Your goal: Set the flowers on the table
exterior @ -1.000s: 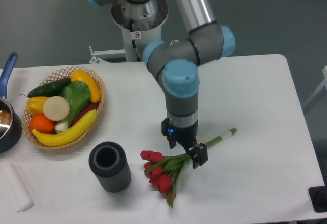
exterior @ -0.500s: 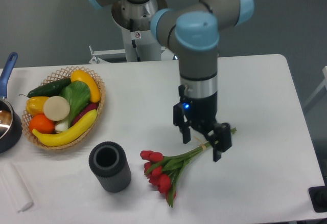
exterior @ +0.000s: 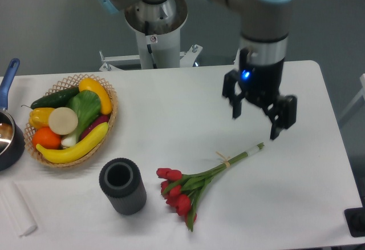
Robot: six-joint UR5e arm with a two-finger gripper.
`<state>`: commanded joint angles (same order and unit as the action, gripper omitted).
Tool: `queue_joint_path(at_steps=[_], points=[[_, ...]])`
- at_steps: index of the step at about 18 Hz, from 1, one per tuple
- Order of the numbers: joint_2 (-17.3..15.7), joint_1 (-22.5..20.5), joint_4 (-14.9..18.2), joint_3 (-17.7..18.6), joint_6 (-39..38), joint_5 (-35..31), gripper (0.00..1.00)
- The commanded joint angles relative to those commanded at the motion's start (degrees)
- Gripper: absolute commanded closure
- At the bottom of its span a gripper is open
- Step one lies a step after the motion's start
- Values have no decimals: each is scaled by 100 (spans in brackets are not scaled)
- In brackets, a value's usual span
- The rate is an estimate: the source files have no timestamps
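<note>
The flowers [exterior: 194,185], red tulips with green leaves and stems tied with tan string, lie flat on the white table [exterior: 171,113] at front centre. Their heads point front-left and the stem ends point toward the right. My gripper [exterior: 255,123] hangs open above and to the right of the stems, well clear of them, with nothing between its fingers.
A dark grey cylindrical vase [exterior: 122,185] stands left of the tulip heads. A woven basket [exterior: 73,120] of fruit and vegetables sits at the left. A dark pot [exterior: 8,136] with a blue handle is at the far left edge, with a white roll [exterior: 17,207] in front of it.
My gripper has risen and moved right and back. The flowers stay lying on the table.
</note>
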<state>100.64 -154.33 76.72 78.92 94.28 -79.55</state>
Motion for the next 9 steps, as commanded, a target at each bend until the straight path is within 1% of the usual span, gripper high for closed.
queue_joint_path(at_steps=[4,9], points=[[-150,-361,36,237,827,413,0],[-194,-432,36,282,899,501,0]])
